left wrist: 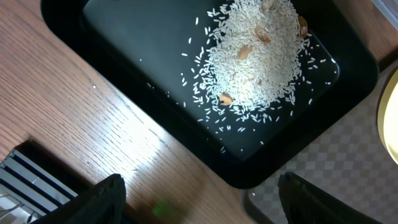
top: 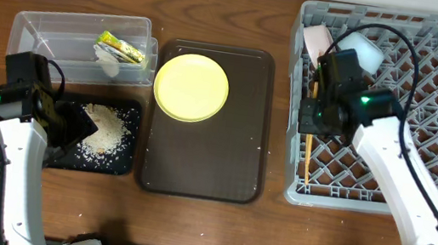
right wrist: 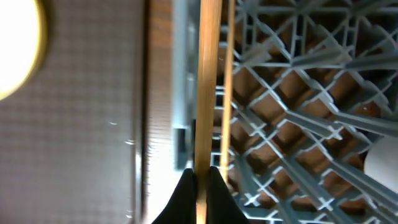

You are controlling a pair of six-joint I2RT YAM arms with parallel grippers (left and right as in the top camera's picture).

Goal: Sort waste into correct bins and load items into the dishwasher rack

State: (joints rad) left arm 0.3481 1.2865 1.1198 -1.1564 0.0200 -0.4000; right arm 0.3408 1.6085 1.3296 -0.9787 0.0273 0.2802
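Observation:
My right gripper (right wrist: 200,177) is shut on a wooden chopstick (right wrist: 209,93) over the left edge of the grey dishwasher rack (top: 425,126). A second chopstick (right wrist: 227,74) lies beside it in the rack. In the overhead view this gripper (top: 315,112) is above both chopsticks (top: 307,156). A pale bowl (top: 365,50) and a small pale cup (top: 317,38) sit in the rack's far left corner. My left gripper (left wrist: 200,180) is open and empty above the corner of the black tray (left wrist: 143,37), which holds the rice heap (left wrist: 255,56). The yellow plate (top: 192,87) lies on the brown tray (top: 201,154).
The clear tub (top: 51,34) at the back left holds the green-and-orange wrapper (top: 122,46) and a white scrap (top: 110,62). The brown tray's corner (left wrist: 323,162) lies right next to the black tray. Bare wooden table shows in front.

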